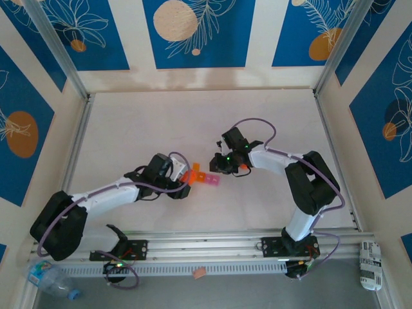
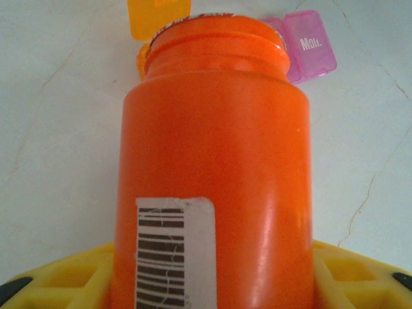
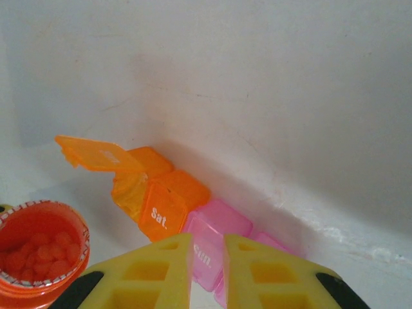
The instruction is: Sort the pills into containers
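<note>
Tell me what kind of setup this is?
Likely a lab test cell for robot manipulation, not a home or pharmacy: two arms bolted to an aluminium rail, a bare white tabletop, and printed blue backdrop panels enclosing it.
</note>
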Controlling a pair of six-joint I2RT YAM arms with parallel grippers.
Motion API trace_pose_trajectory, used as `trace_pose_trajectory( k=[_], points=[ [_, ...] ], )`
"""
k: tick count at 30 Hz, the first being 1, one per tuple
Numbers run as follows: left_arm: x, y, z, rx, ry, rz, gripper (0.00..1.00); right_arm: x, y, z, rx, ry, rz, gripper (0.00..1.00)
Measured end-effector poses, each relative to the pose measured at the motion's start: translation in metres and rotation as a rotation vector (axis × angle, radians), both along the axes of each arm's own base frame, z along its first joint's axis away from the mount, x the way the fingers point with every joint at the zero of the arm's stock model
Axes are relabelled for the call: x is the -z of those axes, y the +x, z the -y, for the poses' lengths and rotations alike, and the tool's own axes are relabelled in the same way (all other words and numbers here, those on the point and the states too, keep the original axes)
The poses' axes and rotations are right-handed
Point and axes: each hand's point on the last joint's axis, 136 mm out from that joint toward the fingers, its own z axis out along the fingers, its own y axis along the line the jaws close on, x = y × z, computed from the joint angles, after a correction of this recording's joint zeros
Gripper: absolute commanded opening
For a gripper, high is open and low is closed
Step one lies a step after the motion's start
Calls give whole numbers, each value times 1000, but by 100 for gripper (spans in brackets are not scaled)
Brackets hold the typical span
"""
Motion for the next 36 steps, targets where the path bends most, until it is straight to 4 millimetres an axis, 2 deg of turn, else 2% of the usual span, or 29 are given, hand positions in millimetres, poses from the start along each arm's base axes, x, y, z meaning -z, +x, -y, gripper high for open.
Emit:
trace_pose_trajectory(
  k=[11, 20, 23, 36],
  points=[
    [-3, 5, 3, 3, 31, -5, 0, 6, -15, -6, -35, -9, -14, 21],
    [-7, 10, 2, 12, 93, -11, 0, 11, -16, -4, -32, -18, -22, 20],
    [-5, 10, 2, 21, 113, -21, 0, 17, -19, -3, -32, -27, -35, 20],
    [1, 11, 2, 37, 198, -67, 0, 18, -18, -3, -29, -22, -33, 20]
  ],
)
